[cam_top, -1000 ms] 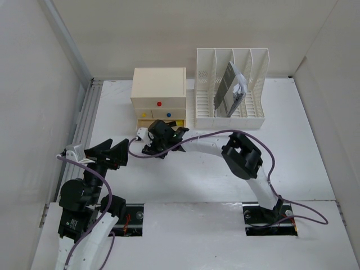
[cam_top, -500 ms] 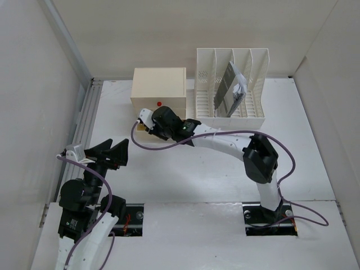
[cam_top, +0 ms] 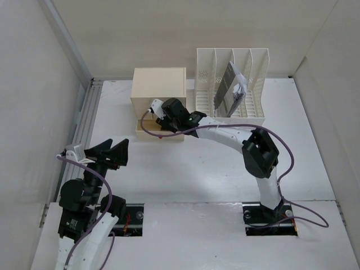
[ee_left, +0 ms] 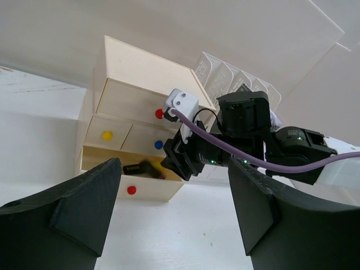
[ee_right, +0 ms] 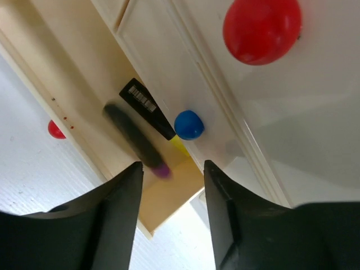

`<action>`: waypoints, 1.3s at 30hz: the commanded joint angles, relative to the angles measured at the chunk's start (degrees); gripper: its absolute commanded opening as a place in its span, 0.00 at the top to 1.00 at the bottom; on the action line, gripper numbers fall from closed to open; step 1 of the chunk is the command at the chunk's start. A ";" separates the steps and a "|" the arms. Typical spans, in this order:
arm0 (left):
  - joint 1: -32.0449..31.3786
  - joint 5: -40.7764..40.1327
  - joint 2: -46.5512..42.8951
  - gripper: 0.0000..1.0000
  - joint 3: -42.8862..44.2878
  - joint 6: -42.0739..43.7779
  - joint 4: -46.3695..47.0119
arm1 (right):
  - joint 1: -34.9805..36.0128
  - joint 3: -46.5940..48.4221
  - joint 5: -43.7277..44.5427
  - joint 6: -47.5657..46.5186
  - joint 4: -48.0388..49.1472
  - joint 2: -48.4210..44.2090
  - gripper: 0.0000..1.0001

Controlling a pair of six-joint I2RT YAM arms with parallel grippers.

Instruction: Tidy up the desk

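Observation:
The desk (cam_top: 225, 169) is a white tabletop. At its back a cream drawer box (cam_top: 159, 84) has its bottom drawer (ee_left: 135, 185) pulled out. My right gripper (ee_right: 172, 166) hangs open right over that drawer, nothing between its fingers. Just below the jaws and apart from them, a black marker with a purple end (ee_right: 135, 140) shows blurred inside the drawer. Beside it are a black barcode-labelled item (ee_right: 147, 108) and something yellow (ee_right: 179, 145). My left gripper (cam_top: 112, 154) is open over bare desk at the near left, holding nothing.
A white slotted file rack (cam_top: 259, 84) with dark papers (cam_top: 229, 90) stands right of the drawer box. The box's upper drawers, with a red knob (ee_right: 262, 28) and a blue knob (ee_right: 188, 124), are closed. A metal rail (cam_top: 84, 124) runs along the left edge.
My right arm has reached farther back, from in front of the drawer box to over its open drawer. Its jaws have widened and the marker is now free of them. The left arm is still.

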 commanded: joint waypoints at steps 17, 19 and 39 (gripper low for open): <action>-0.20 -0.03 -0.74 0.25 -0.17 0.47 2.04 | -1.19 3.77 -37.71 -5.65 -9.51 1.93 1.00; -0.20 -0.03 -0.74 0.25 -0.17 0.47 2.04 | -1.72 4.56 -37.72 -5.65 -10.04 3.61 1.00; -0.20 -0.03 -0.74 0.25 -0.17 0.47 2.04 | -1.72 -0.18 16.67 5.60 10.52 7.31 1.00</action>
